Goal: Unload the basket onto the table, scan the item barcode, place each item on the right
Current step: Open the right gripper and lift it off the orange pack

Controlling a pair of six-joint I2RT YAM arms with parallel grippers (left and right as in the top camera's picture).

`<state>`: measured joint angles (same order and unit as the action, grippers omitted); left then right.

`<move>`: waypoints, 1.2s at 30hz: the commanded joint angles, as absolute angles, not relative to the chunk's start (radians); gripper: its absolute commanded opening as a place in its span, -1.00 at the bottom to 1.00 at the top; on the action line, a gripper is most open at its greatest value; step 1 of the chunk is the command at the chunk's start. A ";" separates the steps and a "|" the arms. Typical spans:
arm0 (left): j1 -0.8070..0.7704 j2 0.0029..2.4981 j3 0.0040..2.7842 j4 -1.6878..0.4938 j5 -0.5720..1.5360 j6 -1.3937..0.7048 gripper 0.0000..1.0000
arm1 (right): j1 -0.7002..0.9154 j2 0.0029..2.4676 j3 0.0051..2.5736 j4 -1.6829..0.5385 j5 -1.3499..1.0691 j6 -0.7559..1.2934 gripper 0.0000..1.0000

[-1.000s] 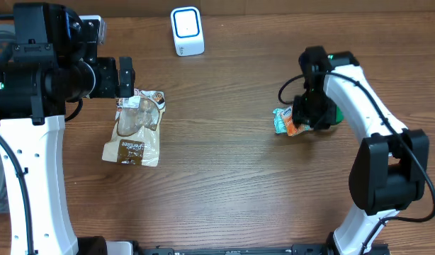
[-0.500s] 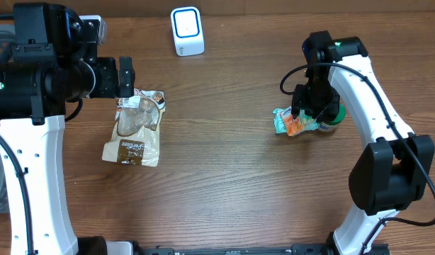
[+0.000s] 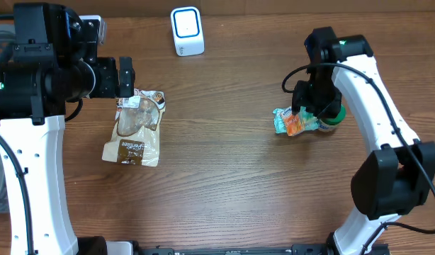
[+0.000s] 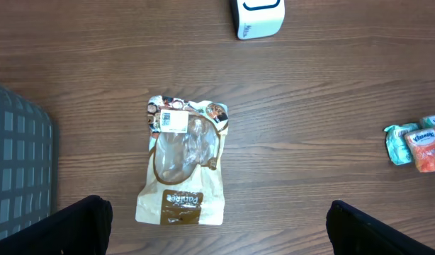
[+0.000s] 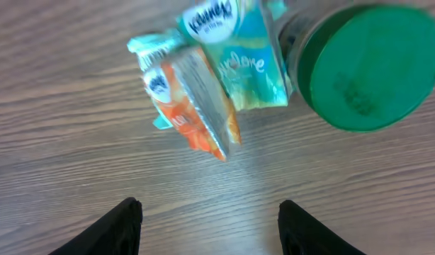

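Note:
A brown and white snack pouch [image 3: 134, 131] lies flat on the table, with a white barcode label [image 4: 173, 120] near its top. My left gripper [image 3: 123, 78] hangs open above the pouch's upper end; in the left wrist view the left gripper [image 4: 217, 216] has its fingers far apart and nothing between them. The white scanner [image 3: 187, 31] stands at the far edge. On the right, my right gripper [image 3: 308, 99] hovers open over an orange tissue pack [image 5: 196, 106] and a teal one [image 5: 239, 57]. Only bare wood shows between the right gripper's [image 5: 210, 223] fingers.
A jar with a green lid [image 5: 363, 67] stands against the tissue packs on their right. A grey mesh basket [image 4: 19, 163] sits at the table's left side. The scanner [image 4: 258, 15] also shows at the top of the left wrist view.
My right gripper has opened wider and lifted away from the tissue packs, which stay on the table. The left arm and the pouch have not moved.

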<state>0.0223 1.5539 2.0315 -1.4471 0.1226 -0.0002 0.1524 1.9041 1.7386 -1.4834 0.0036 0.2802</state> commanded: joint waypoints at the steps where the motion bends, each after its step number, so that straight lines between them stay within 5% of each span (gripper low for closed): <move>1: 0.026 1.550 2.044 -1.446 0.120 -0.003 0.99 | 0.170 1.847 1.788 -1.488 -0.003 0.265 0.19; 8: 0.026 1.550 2.044 -1.446 0.120 -0.003 0.99 | 0.185 1.846 1.789 -1.496 -0.003 0.266 0.28; 12: 0.026 1.550 2.044 -1.446 0.120 -0.003 0.99 | 0.185 1.846 1.788 -1.478 -0.039 0.265 0.74; 16: 0.026 1.550 2.044 -1.446 0.120 -0.003 0.99 | 0.185 1.846 1.787 -1.452 -0.072 0.265 0.99; 36: 0.026 1.550 2.044 -1.446 0.120 -0.003 0.99 | 0.205 1.848 1.786 -1.394 -0.178 0.258 1.00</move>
